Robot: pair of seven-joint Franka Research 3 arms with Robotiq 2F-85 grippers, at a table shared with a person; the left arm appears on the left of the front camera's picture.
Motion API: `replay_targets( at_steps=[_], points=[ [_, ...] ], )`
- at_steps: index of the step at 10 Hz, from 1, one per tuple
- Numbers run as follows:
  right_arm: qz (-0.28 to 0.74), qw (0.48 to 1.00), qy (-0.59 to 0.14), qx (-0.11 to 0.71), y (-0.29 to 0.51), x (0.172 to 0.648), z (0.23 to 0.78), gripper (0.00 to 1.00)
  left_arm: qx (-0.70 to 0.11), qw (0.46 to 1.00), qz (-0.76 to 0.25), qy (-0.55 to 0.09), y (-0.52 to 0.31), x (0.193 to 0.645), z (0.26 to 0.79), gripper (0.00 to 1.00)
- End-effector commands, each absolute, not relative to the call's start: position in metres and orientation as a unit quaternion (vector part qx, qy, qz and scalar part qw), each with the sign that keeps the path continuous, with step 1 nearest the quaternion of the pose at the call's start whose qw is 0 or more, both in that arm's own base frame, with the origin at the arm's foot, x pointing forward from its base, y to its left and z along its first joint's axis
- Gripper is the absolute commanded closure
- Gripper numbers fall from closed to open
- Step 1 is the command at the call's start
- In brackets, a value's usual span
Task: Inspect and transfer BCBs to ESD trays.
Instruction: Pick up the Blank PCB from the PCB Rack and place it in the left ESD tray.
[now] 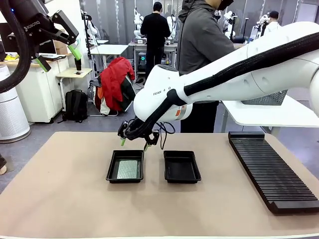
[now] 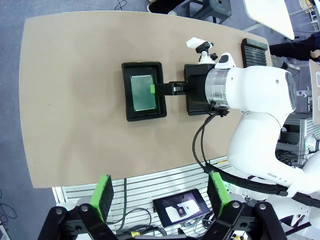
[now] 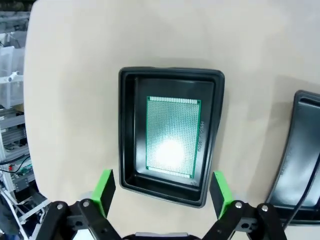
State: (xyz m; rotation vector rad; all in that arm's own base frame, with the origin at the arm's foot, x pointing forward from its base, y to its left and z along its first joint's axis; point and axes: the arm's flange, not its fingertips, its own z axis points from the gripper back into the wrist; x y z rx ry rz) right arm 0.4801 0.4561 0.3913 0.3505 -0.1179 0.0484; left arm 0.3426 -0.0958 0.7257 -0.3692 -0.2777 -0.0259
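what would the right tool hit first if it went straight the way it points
The right tool would likely meet the board in the left tray, or its wide-open fingers the rim first.

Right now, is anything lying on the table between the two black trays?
No. In the front view, a bare strip of table separates the left tray, holding the green board, from the empty tray. The right wrist view shows the same.
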Motion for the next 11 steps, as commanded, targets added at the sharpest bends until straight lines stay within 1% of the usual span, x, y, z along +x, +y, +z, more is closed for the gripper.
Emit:
replay_targets(
  at_steps=[1, 5, 6, 11],
  points=[
    [0.009, 0.989, -0.048, 0.139, 0.4603, 0.4769, 0.3932, 0.0, -0.184, 0.973, -0.012, -0.136, -0.0949, 0.3424, 0.7241, 0.0],
    [0.0, 0.995, -0.029, 0.096, 0.4573, 0.476, 0.3982, 0.0, -0.184, 0.973, -0.012, -0.136, -0.0949, 0.3424, 0.7241, 0.0],
    [0.015, 0.992, -0.031, 0.125, 0.4547, 0.4761, 0.3914, 0.0, -0.184, 0.973, -0.012, -0.136, -0.0949, 0.3424, 0.7241, 0.0],
    [0.015, 0.992, -0.031, 0.125, 0.4547, 0.4761, 0.3914, 0.0, -0.184, 0.973, -0.012, -0.136, -0.0949, 0.3424, 0.7241, 0.0]
  ],
)
